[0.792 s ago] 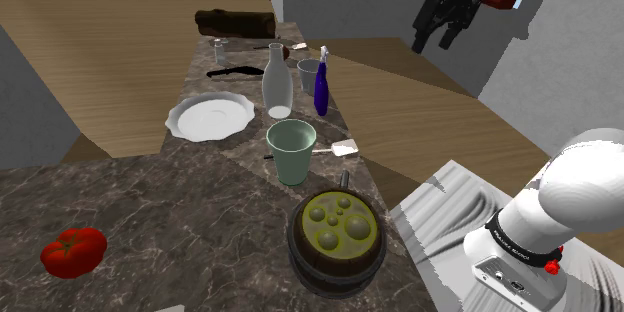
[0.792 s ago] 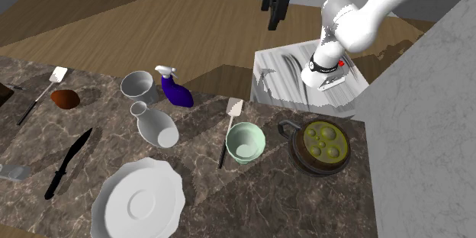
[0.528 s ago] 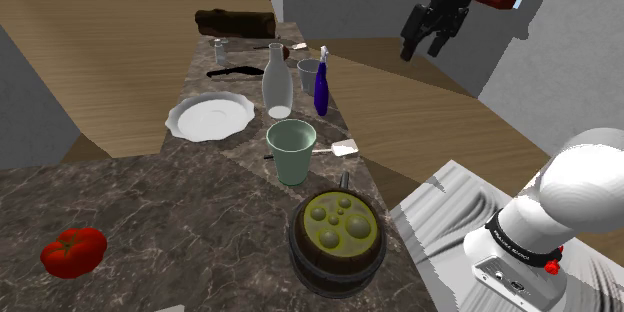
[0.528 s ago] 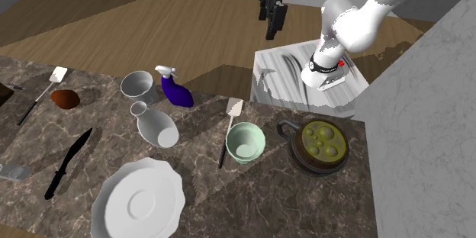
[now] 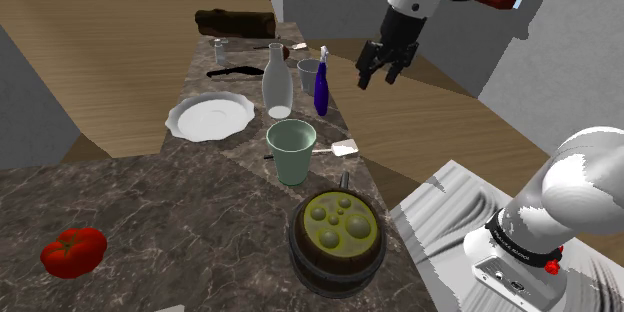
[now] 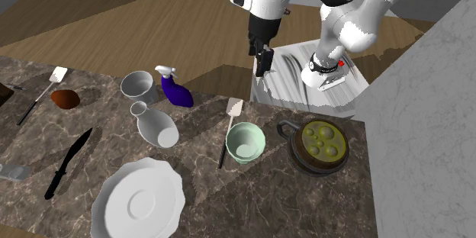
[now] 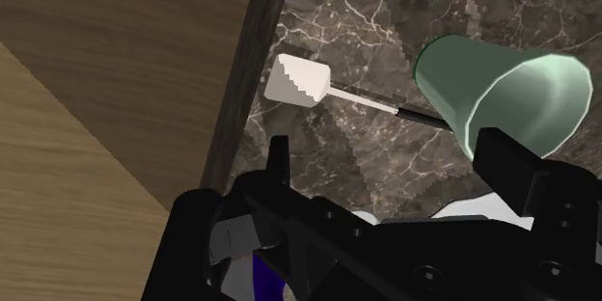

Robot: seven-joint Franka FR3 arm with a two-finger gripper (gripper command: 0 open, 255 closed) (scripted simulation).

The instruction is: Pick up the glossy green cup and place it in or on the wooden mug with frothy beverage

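My gripper (image 5: 377,77) hangs above the counter's (image 5: 180,210) edge, fingers spread. The green cup (image 5: 291,150) stands upright near the wooden mug (image 5: 337,232).

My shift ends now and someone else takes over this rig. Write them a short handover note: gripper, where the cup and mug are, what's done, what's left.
The gripper is open and empty, raised in the air, clear of the cup.
The green cup stands upright and empty on the dark veined counter, beside a white-headed spatula.
The wooden mug stands on the same counter, next to the cup on the stand's side, full of a bubbly yellow-green drink.
Done: nothing yet; the cup is not grasped.
Left: lower onto the cup, grasp it, lift it, set it on the mug.
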